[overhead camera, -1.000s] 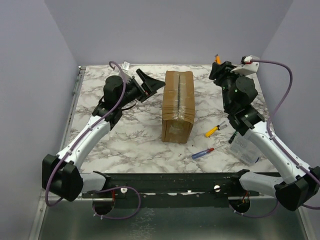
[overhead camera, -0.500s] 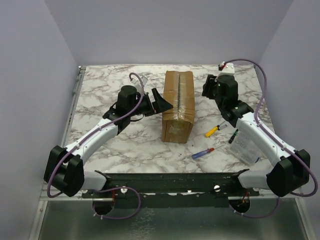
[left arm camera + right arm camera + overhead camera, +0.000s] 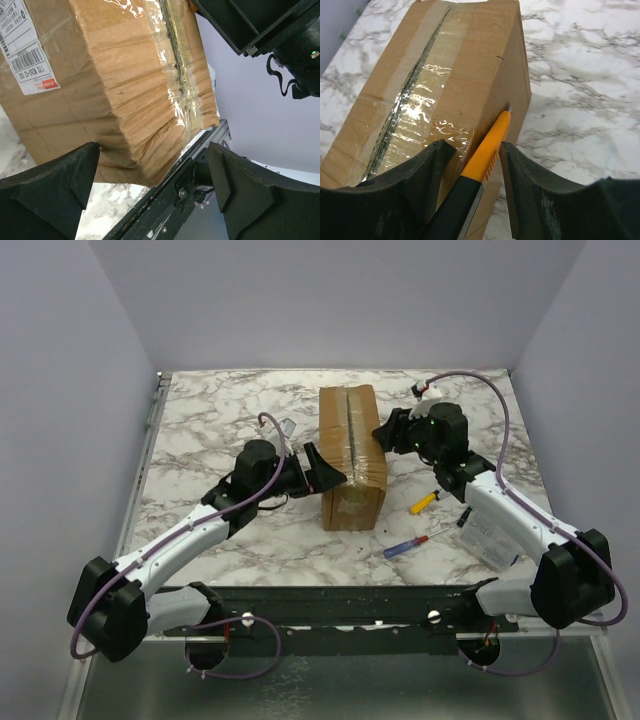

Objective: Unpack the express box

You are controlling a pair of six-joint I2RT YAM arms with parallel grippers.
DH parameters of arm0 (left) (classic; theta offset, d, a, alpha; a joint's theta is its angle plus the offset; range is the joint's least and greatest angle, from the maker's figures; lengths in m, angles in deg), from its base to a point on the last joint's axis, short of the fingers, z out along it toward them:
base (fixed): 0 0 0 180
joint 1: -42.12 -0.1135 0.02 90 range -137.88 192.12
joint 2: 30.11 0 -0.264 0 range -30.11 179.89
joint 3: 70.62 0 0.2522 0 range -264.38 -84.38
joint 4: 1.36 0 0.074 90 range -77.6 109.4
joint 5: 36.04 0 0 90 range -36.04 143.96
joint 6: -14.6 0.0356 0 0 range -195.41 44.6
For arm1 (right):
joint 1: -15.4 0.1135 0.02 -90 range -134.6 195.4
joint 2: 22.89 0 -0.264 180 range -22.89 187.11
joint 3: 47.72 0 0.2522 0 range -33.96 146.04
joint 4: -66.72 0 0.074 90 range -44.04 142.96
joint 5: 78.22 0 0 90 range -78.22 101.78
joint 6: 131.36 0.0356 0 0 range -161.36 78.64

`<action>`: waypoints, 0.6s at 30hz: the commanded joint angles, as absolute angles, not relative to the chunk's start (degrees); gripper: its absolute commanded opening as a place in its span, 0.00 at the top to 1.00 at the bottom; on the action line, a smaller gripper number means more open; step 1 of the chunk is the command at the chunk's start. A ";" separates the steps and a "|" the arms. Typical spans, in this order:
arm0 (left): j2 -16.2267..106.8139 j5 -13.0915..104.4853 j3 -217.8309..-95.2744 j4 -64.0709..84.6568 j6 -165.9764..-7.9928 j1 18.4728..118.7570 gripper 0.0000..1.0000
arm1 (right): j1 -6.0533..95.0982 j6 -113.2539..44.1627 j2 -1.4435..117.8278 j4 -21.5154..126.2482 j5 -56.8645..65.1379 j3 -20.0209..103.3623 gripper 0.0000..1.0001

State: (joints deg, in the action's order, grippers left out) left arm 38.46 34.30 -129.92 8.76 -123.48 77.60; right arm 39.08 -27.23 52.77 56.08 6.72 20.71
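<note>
So the box (image 3: 352, 455) sits mid-surface (image 3: 220, 410), long side running away from the arm bases and turned a bit off square. Shiny tape (image 3: 415, 120) runs down the top seam, and the left wrist view shows a white label (image 3: 25, 55) on the side.

The left tool (image 3: 325, 472) is spread wide right against the box's left side, down near the front corner. From its own camera that crumpled corner fills the gap between the fingers (image 3: 55, 190), but I can't tell if either one actually touches cardboard.

The right tool (image 3: 390, 430) is up at the box's right side, clamped on an orange-and-black knife (image 3: 485, 165). The knife points forward out of the jaws, and its tip is at the box's right side face, below the top edge.

Also on the surface, right of the box: a yellow screwdriver (image 3: 425, 502) and a blue screwdriver (image 3: 405, 547) nearer the bases, both well clear of it.
</note>
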 commanded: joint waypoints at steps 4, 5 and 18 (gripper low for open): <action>27.20 40.16 -123.88 8.19 -126.00 78.40 0.02 | 41.15 -25.05 52.06 59.42 -0.89 18.78 0.99; 26.53 40.53 -123.79 8.18 -125.84 78.41 0.02 | 41.15 -24.59 51.59 60.50 -0.86 18.40 0.99; 22.35 55.00 -134.91 29.65 -112.54 79.72 0.01 | 41.15 -22.25 53.35 43.84 20.97 30.34 0.99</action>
